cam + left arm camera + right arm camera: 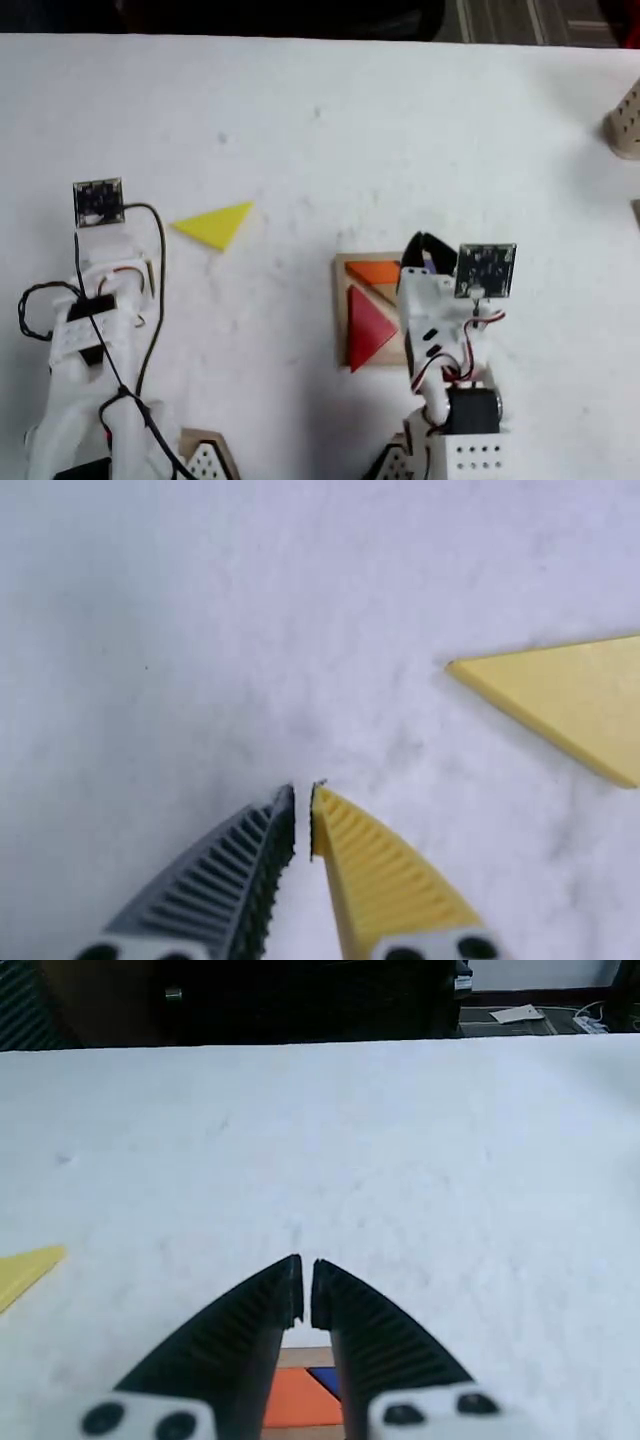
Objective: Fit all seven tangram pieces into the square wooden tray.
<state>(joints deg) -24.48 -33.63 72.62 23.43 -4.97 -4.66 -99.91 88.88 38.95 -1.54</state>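
Note:
A yellow triangle [215, 224] lies flat on the white table, left of centre; it also shows as the yellow triangle [565, 705] and the yellow triangle [24, 1270]. The square wooden tray [341, 300] sits right of centre and holds an orange piece [373, 271] and a red triangle [368, 327]; an orange piece [296, 1400] and a bit of blue [322, 1378] peek out under the fingers. My right gripper [306, 1285] is shut and empty above the tray's far edge, the right gripper [428, 247]. My left gripper [303, 815] is shut and empty over bare table, left of the yellow triangle.
A wooden peg block [625, 125] stands at the table's right edge. The right arm [450, 330] covers the tray's right part. The table's far edge [320, 1045] meets a dark background. Wide bare table lies between the arms and behind the tray.

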